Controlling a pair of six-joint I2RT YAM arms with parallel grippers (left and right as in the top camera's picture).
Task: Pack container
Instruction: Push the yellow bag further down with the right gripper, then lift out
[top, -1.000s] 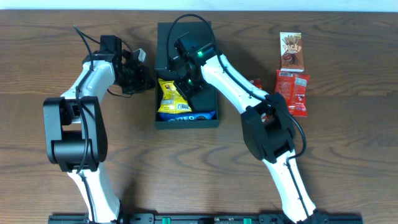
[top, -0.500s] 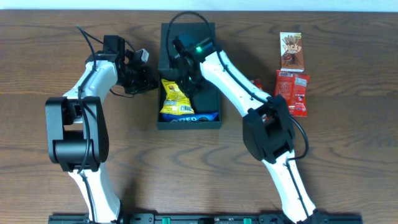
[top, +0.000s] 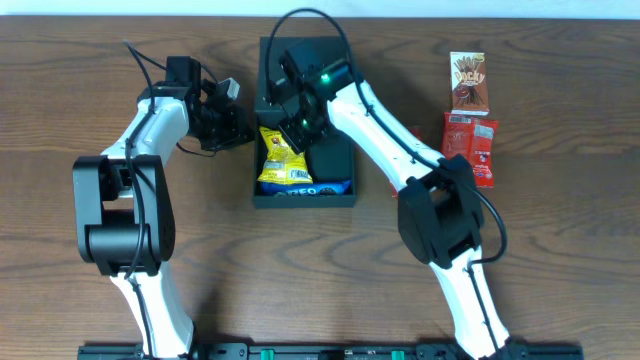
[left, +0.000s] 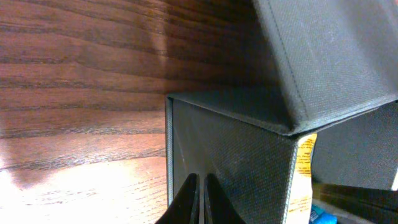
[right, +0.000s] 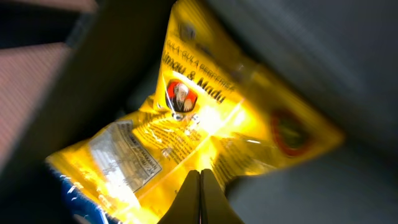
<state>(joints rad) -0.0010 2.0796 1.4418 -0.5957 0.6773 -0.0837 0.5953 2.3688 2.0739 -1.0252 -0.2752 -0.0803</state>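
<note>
1. Both clenched, fingers together: left gripper (left: 199, 186) against the container's (top: 300, 201) left outer wall, right gripper (right: 200, 180) just over yellow packet (top: 278, 160) inside.
2. Sits far-centre on table (top: 550, 260), open, holding also blue packet (top: 300, 187).

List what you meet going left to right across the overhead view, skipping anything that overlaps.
left gripper → container → Pocky box

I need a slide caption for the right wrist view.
Shut right gripper aimed at a yellow snack packet in the container.
</note>
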